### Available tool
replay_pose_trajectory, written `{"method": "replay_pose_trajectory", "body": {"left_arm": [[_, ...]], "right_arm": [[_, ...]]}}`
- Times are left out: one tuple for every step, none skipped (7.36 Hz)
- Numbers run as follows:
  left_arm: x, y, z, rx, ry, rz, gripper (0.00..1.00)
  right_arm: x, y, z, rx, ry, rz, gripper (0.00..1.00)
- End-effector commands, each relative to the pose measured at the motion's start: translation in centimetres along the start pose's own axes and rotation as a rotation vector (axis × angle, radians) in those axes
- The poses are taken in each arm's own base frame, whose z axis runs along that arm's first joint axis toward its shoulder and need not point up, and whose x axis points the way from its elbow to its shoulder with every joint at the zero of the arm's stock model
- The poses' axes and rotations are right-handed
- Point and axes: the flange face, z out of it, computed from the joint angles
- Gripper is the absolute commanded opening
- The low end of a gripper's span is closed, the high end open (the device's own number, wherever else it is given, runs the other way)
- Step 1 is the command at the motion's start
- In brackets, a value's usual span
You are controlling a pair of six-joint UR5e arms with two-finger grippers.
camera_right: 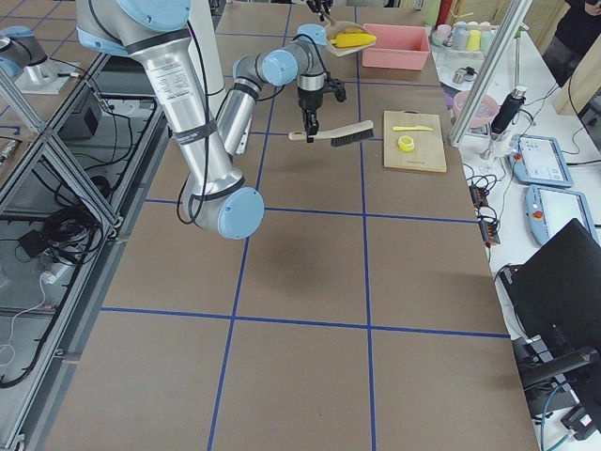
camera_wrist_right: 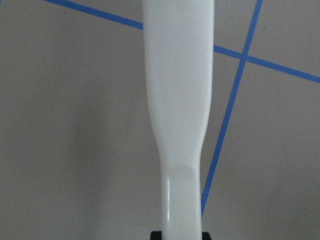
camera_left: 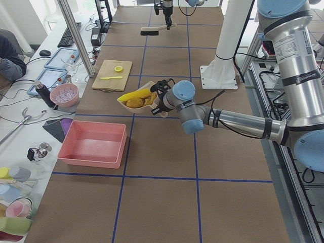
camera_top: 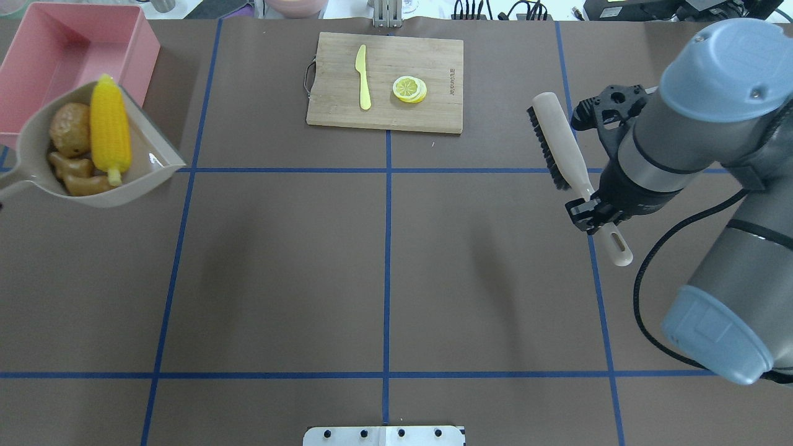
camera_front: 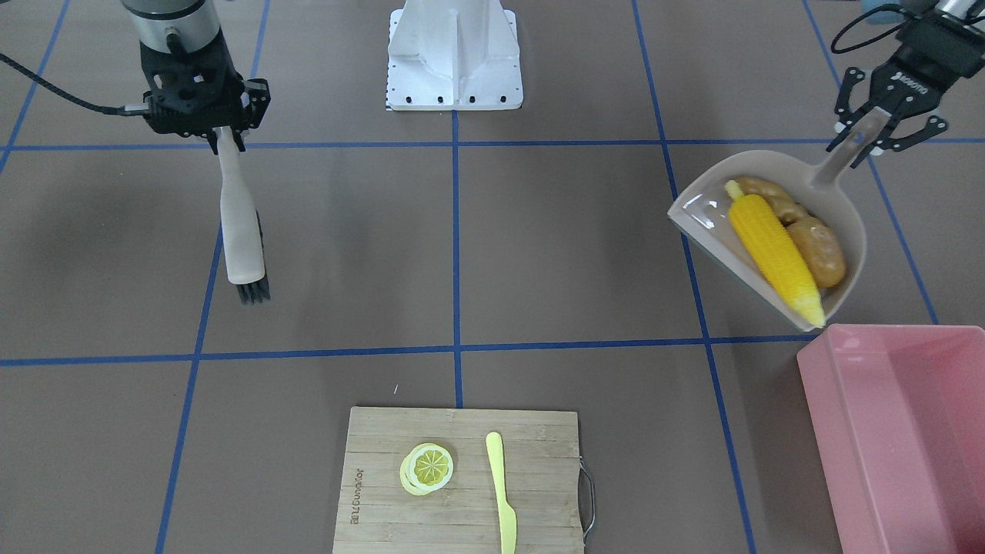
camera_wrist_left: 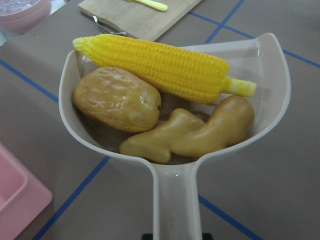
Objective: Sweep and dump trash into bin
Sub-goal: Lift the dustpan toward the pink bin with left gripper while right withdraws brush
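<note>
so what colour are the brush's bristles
Black bristles, set along a cream brush. They show best in the overhead exterior view.

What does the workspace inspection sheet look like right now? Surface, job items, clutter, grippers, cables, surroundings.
Surface: brown table with a blue tape grid.
Job's things: corn cob, potato and ginger root all lie in the dustpan, held by the corner of the pink bin; nothing in the bin.
Clutter: cutting board with lemon slice and knife, apart from each other.
Grippers: left gripper shut on the dustpan handle; right gripper shut on the brush handle.
Cables: black cable loops along the right arm; floor cables beside the robot.
Surroundings: side bench with tablets, bottle and pink bowl; a person's sleeve.
</note>
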Motion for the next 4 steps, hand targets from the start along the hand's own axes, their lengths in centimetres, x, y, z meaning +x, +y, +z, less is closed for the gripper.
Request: {"method": "replay_pose_trajectory", "body": {"left_arm": [[-6.0, 5.3, -5.4, -0.026, -0.098, -0.215, 0.12], [-8.5, 7.1, -5.7, -0.052, -0.139, -0.295, 0.12], [-10.3, 8.6, -5.2, -0.1, -0.157, -0.345, 0.12], [-12.5, 9.3, -4.4, -0.152, -0.168, -0.352, 0.12]], "right_arm": [[8.5, 2.5, 4.8, -0.037, -0.096, 0.047, 0.0], [11.9, 3.4, 7.4, -0.051, -0.143, 0.066, 0.0], [13.6, 3.1, 8.6, -0.065, -0.159, 0.087, 0.0], [15.0, 3.0, 9.7, -0.078, -0.143, 0.103, 0.0]]}}
